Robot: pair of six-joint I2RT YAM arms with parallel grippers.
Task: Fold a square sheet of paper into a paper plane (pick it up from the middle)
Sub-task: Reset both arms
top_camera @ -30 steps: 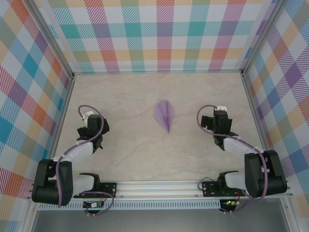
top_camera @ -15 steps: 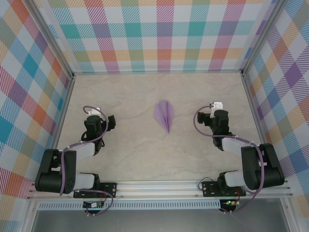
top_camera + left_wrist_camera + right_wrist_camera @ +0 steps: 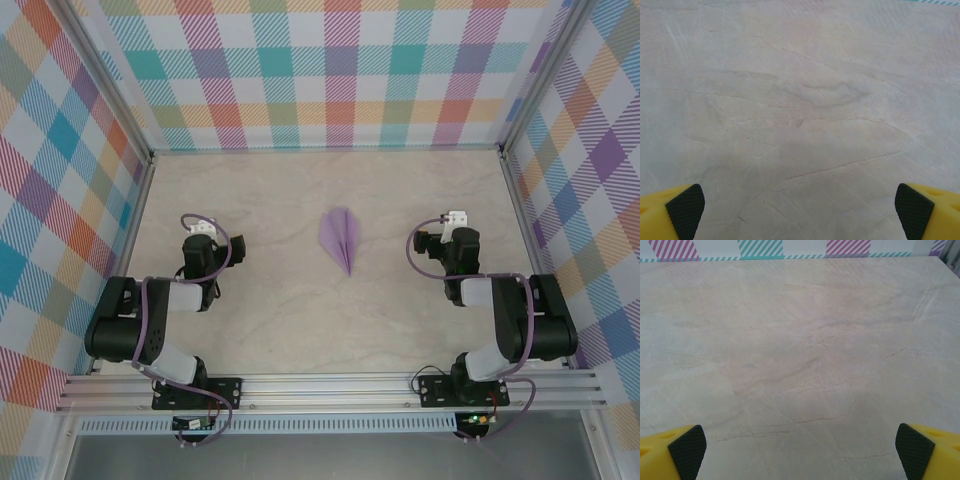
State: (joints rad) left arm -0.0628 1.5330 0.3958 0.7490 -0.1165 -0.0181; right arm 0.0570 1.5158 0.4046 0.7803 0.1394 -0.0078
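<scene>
Paper plane [image 3: 341,238] is lying flat at the centre of the table [image 3: 270,200], nose pointing to 5 o'clock, left gripper [image 3: 800,212] sitting at its 9 o'clock, right gripper [image 3: 800,450] at 3, both jaws gaping wide, gripping nothing.

The paper plane [image 3: 340,238] at the centre of the bench [image 3: 300,320] is the one obstacle. The left claw [image 3: 800,210] sits well apart at its 9 o'clock and the right claw [image 3: 800,452] at 3 o'clock, each facing bare bench. Checked walls [image 3: 330,90] bound 9, 12 and 3 o'clock.
</scene>
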